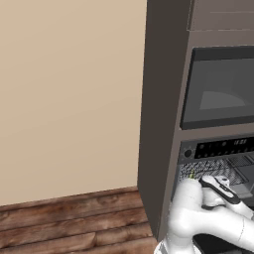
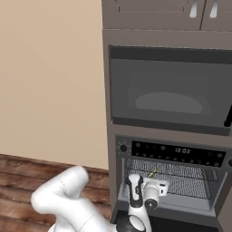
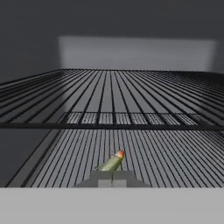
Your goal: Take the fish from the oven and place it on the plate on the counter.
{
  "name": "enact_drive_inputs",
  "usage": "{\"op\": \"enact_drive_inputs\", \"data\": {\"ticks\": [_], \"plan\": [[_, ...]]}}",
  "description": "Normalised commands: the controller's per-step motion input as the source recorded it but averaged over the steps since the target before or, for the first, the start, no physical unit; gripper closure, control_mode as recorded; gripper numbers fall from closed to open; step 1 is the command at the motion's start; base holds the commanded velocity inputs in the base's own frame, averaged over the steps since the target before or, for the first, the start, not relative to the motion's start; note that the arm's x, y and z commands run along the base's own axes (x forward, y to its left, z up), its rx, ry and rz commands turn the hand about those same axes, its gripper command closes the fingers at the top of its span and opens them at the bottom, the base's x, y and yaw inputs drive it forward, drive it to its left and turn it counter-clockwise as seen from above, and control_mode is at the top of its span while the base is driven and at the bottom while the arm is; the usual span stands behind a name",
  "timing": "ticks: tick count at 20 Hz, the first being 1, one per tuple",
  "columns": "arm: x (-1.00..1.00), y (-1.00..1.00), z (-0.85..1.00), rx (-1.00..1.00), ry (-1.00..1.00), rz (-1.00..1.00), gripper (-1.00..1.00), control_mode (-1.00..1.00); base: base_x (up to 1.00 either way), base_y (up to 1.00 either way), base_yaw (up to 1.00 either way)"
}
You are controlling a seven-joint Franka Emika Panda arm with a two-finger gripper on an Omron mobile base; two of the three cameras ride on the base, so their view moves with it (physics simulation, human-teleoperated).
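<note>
A: Hand view: the gripper (image 3: 113,179) is shut on nothing, with the fish (image 3: 111,162) lying beyond its fingertips on the oven's wire rack (image 3: 131,113).

B: Procedure?

A: The fish is still inside the oven (image 2: 170,179). I would open the gripper, grasp the fish, lift slightly off the rack, and withdraw straight through the opening, avoiding the control strip (image 2: 176,153) above.

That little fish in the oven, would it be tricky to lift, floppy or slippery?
The fish looks tiny and slender, so probably very light. It lies straight on the wire rack beyond the shut gripper, suggesting it is stiff. Its narrow, rounded body might slip or twist in the grip.
</note>
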Motion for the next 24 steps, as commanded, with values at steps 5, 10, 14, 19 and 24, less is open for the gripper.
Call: {"op": "enact_drive_inputs", "data": {"ticks": [5, 10, 14, 19, 24], "plan": [[0.0, -0.42, -0.37, 0.0, -0.12, 0.06, 1.0, -1.0, 0.0, 0.0, 0.0], [-0.09, -0.79, -0.3, 0.0, -0.1, 0.07, 1.0, -1.0, 0.0, 0.0, 0.0], [-0.44, -0.89, -0.41, 0.0, -0.17, 0.08, 1.0, -1.0, 0.0, 0.0, 0.0], [-0.65, -0.66, -0.57, 0.0, -0.18, 0.09, 1.0, -1.0, 0.0, 0.0, 0.0], [-0.19, -0.14, -0.71, 0.0, -0.08, 0.05, 1.0, -1.0, 0.0, 0.0, 0.0]]}}
